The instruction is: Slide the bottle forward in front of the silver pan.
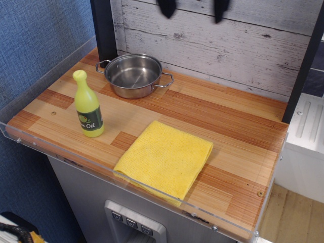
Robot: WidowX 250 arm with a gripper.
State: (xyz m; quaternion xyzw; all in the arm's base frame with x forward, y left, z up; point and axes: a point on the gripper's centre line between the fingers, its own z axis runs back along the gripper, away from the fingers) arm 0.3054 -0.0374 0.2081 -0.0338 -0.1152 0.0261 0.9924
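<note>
A yellow-green bottle stands upright at the table's near left, untouched. Farther back sits the silver pan. High above, the gripper hangs with jaws apart, positioned nowhere near the bottle.

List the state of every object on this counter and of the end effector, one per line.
oil bottle: upright, capped, standing alone on the wood, left of the cloth.
silver pan: upright, empty, at the back near the wall.
yellow cloth: folded flat, at the front edge.
end effector: high at the top edge, fingers spread apart, holding nothing, only its tips visible.
</note>
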